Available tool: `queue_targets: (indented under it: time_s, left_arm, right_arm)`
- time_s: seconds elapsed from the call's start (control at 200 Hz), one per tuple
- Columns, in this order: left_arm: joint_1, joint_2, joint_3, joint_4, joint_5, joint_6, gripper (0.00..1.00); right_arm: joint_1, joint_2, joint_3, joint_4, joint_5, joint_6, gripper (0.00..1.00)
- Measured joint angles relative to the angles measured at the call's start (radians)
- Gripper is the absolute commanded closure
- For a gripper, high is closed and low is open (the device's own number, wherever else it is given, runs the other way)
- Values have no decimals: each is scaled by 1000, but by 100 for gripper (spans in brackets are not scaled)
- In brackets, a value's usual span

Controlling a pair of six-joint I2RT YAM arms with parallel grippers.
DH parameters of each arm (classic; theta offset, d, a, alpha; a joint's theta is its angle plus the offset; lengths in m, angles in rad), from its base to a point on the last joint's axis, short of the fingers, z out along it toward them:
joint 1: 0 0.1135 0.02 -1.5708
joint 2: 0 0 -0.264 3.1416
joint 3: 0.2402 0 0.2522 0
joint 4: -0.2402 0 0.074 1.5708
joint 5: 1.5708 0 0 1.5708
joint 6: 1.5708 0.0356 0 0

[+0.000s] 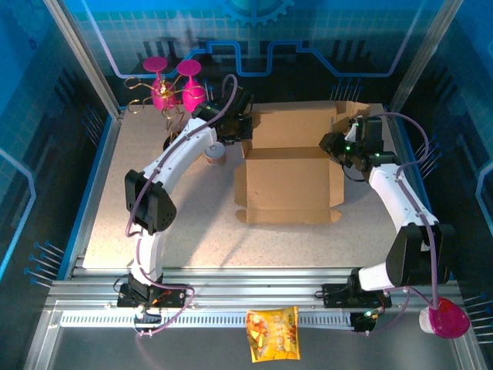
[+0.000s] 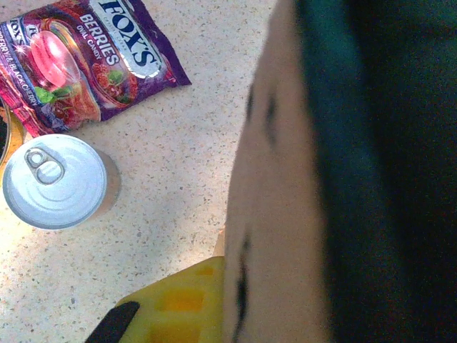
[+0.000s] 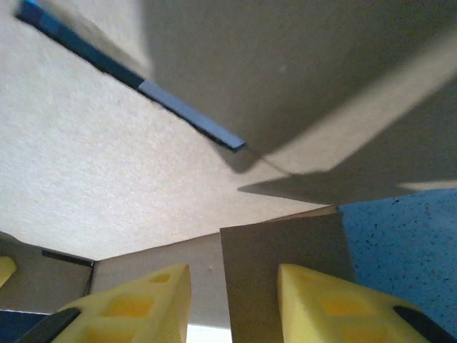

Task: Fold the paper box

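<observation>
A speckled beige bench sits within blue-lit walls. The brown paper box lies mid-bench, its rear panel raised. The right hand is spread around the box's right flap, and I cannot tell the grip of the left hand at the box's left.

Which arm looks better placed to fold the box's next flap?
Right, probably: a flap of the paper box stands between the right fingers. The left fingers sit beside the cardboard, near a can.

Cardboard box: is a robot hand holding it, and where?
Not clearly. A flap of the paper box stands between the spread fingers of the right gripper, not pinched. The left gripper is at its back left corner, hold hidden.
</observation>
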Motion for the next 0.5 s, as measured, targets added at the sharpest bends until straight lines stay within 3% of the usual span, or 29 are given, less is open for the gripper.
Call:
queue_targets:
  time_s: [0.325,0.5]
  left_arm:
    - [15,0,5,-5,13,0,100]
    - [43,2,11,-4,33,24,100]
  right_arm:
    - [0,-7,82,-43,-5,-55,53]
    - [-89,-138,114,-11,-4,-79,54]
